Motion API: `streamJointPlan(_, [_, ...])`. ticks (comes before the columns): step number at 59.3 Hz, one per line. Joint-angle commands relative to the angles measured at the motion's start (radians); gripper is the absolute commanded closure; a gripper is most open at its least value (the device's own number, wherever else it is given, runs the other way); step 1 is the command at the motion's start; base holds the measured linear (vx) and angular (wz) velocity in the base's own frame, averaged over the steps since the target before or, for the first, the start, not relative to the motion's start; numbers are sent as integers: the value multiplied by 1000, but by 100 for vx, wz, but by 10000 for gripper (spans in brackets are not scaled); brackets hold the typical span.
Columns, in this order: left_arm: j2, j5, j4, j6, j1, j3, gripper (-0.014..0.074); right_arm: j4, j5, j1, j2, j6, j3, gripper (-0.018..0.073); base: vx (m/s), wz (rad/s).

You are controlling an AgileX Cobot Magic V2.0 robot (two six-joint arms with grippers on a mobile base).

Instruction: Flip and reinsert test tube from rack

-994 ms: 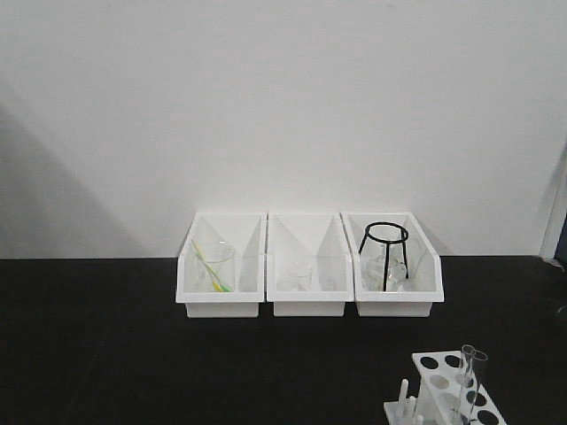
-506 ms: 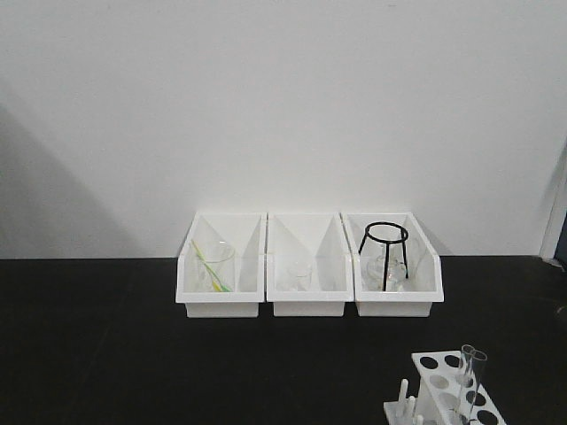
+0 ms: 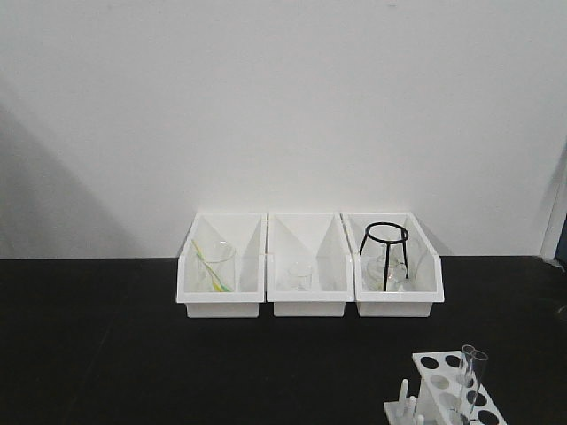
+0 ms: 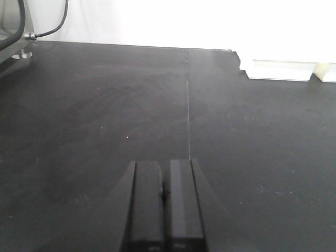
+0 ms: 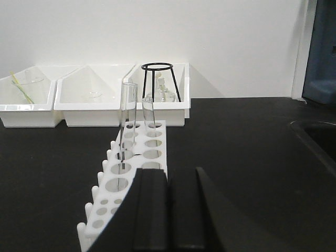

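The white rack (image 5: 137,157) lies on the black table and runs away from my right gripper, with pegs along its left side. A tall clear test tube (image 5: 127,118) stands upright in a left-row hole. A shorter clear tube (image 5: 148,111) stands in a right-row hole further back. In the front view the rack (image 3: 438,376) sits at the bottom right with a tube (image 3: 469,376) standing in it. My right gripper (image 5: 169,176) is shut and empty, just in front of the rack's near end. My left gripper (image 4: 165,167) is shut and empty over bare table.
Three white storage bins (image 3: 309,305) stand in a row against the back wall. They hold a beaker with a yellow-green rod (image 3: 214,266), a small glass (image 3: 297,279), and a black wire tripod (image 3: 386,252) with glassware. A bin corner (image 4: 278,71) shows in the left wrist view.
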Motion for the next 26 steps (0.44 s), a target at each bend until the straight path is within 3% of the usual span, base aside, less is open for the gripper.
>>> streamJointPlan(1, [-11, -86, -4, 0, -7, 0, 603, -13, -78, -3, -10, -2, 0, 571, 0, 0])
streamJointPlan(26, [-11, -86, -4, 0, -7, 0, 603, -13, -78, -3, -10, -3, 0, 571, 0, 0])
